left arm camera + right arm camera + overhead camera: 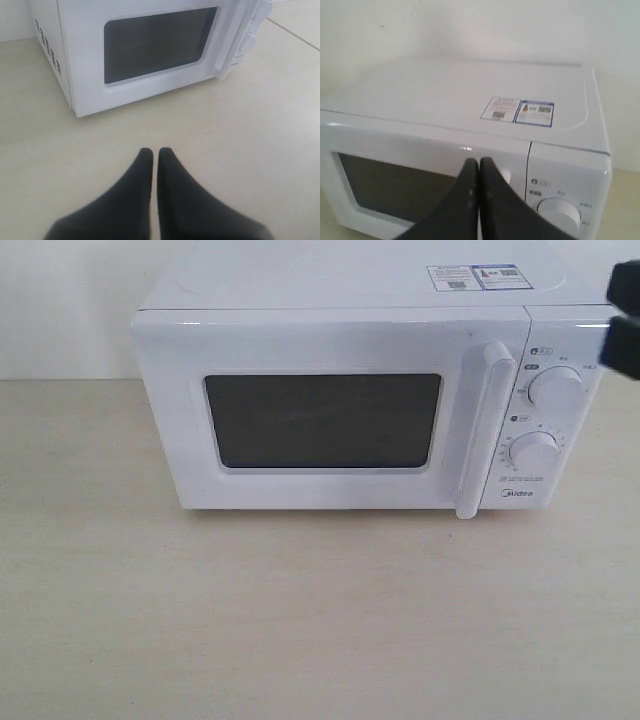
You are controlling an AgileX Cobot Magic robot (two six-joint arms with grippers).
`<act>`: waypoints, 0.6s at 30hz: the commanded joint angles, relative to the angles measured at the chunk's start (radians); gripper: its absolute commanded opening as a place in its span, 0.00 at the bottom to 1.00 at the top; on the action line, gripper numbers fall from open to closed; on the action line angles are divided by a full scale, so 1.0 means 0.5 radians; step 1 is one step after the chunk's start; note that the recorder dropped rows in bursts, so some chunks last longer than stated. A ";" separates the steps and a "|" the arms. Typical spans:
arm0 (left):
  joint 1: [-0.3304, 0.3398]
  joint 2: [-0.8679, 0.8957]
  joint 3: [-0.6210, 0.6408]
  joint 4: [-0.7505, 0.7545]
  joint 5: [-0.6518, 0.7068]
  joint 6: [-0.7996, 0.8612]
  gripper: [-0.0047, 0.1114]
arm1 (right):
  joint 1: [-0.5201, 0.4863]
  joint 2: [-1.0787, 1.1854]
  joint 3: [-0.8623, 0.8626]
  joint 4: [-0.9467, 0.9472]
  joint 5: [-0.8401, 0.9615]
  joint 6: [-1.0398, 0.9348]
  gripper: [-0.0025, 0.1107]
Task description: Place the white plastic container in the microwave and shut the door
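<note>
A pale table carries the microwave before a white wall, its door shut; the dark window hides the inside. The left fingers and right fingers are pressed together, empty.

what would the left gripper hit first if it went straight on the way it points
Likely the door of the microwave, low down; the left gripper may tilt toward the table first, depth unclear.

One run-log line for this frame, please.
door shut | white plastic container not in view | left hand shut, empty, over table before microwave | right hand shut, empty, at microwave's upper right corner
</note>
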 commanded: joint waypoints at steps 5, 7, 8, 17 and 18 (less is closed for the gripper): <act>-0.005 -0.010 0.007 0.016 -0.032 0.011 0.08 | -0.661 -0.506 0.176 0.031 0.588 -0.078 0.02; -0.005 -0.010 0.007 0.016 -0.032 0.011 0.08 | -0.661 -0.511 0.216 0.031 0.588 -0.064 0.02; -0.005 -0.010 0.007 0.016 -0.032 0.011 0.08 | -0.661 -0.511 0.234 0.031 0.588 -0.061 0.02; -0.005 -0.010 0.007 0.016 -0.035 0.011 0.08 | -0.661 -0.562 0.285 -0.020 0.635 0.047 0.02; -0.005 -0.010 0.007 0.016 -0.035 0.011 0.08 | -0.661 -0.585 0.285 -0.084 0.647 0.095 0.02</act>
